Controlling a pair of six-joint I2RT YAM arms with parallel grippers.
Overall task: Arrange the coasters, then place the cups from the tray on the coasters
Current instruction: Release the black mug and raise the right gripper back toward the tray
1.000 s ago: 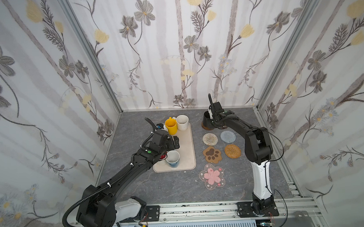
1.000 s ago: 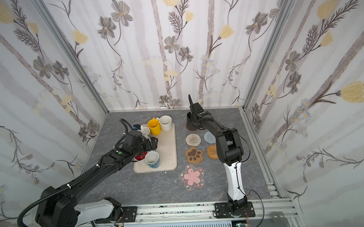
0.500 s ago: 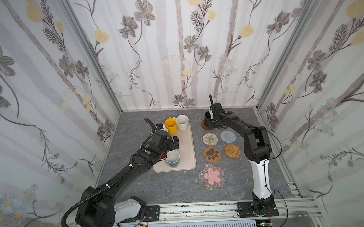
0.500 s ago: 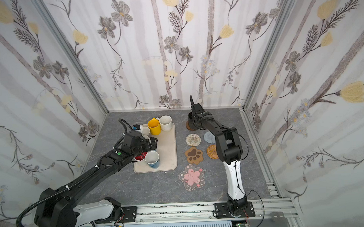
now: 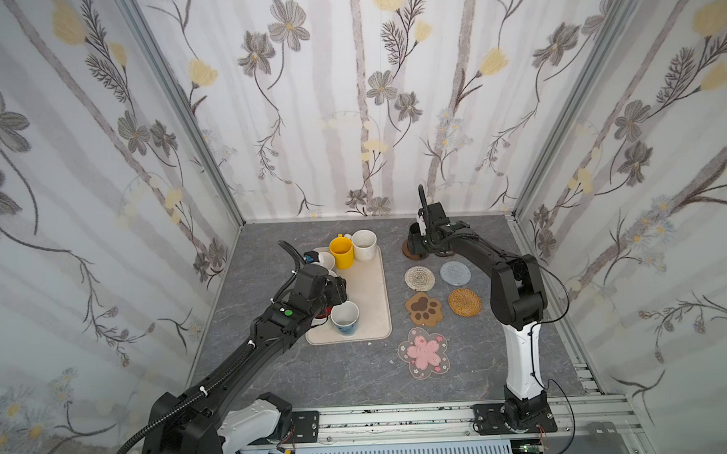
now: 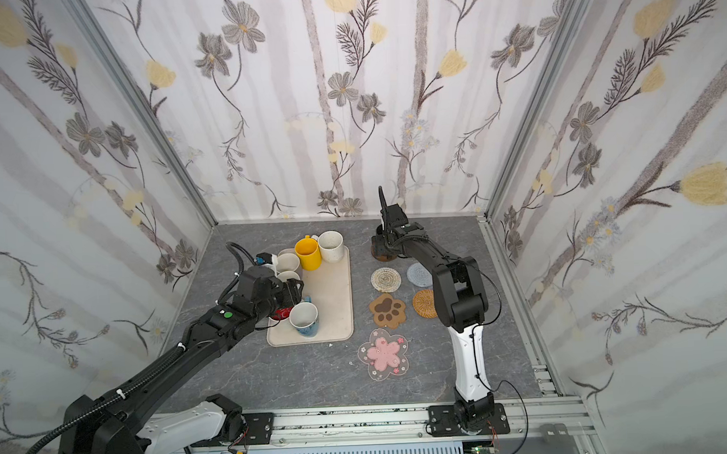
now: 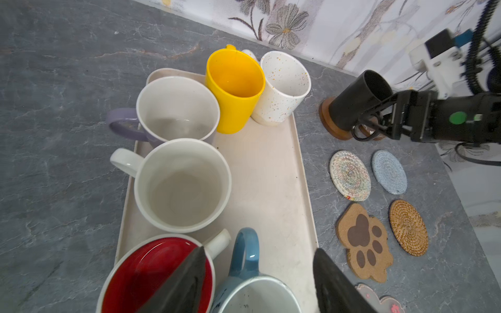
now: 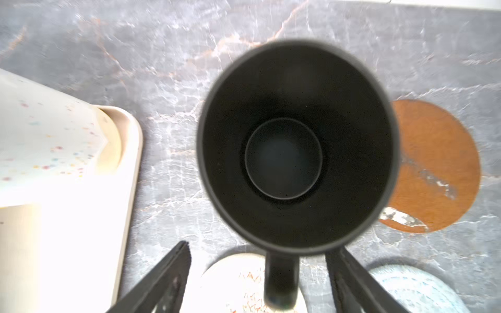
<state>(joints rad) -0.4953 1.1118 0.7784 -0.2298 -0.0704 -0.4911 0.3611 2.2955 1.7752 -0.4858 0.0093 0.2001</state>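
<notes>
Right wrist: right gripper spread wide astride handle of black mug, not touching; bare slate between mug and tray rim. Mug matte, upright on wooden disc. Left gripper parted

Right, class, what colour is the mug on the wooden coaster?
The mug is black; clearest in the left wrist view.
</notes>
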